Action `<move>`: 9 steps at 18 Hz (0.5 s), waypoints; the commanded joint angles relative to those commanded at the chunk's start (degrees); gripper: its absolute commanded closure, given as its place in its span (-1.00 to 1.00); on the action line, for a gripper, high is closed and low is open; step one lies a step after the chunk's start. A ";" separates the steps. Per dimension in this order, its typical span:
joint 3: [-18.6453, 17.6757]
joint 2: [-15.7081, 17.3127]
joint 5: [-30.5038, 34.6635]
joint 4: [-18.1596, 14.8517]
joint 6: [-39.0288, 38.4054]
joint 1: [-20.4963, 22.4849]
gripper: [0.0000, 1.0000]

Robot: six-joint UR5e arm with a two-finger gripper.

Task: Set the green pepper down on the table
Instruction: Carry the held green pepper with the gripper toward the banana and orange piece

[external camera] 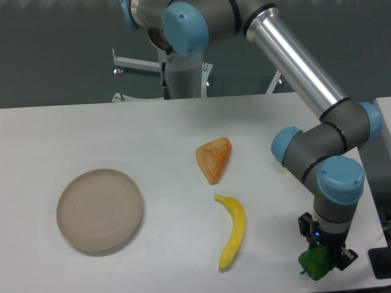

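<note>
One gripper [319, 259] is clamped on the green pepper [314, 264], well to the right of the banana [234, 231] and raised over the table [153, 134]. Judged step: set-down. Next move calls for releasing once contact is confirmed. Pepper is glossy and lumpy; table matte white; banana smooth and curved.

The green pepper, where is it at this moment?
The green pepper is at the camera view's lower right, between the fingers of the gripper near the table corner, right of the banana.
</note>
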 joint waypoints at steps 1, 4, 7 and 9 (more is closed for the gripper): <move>-0.35 0.00 0.00 0.00 0.00 0.00 -0.12; -0.53 0.09 -0.09 0.00 -0.09 0.00 -0.12; -0.79 0.70 -0.09 -0.17 -0.26 -0.09 -0.12; -2.19 1.92 0.09 -0.53 -0.26 -0.09 -0.12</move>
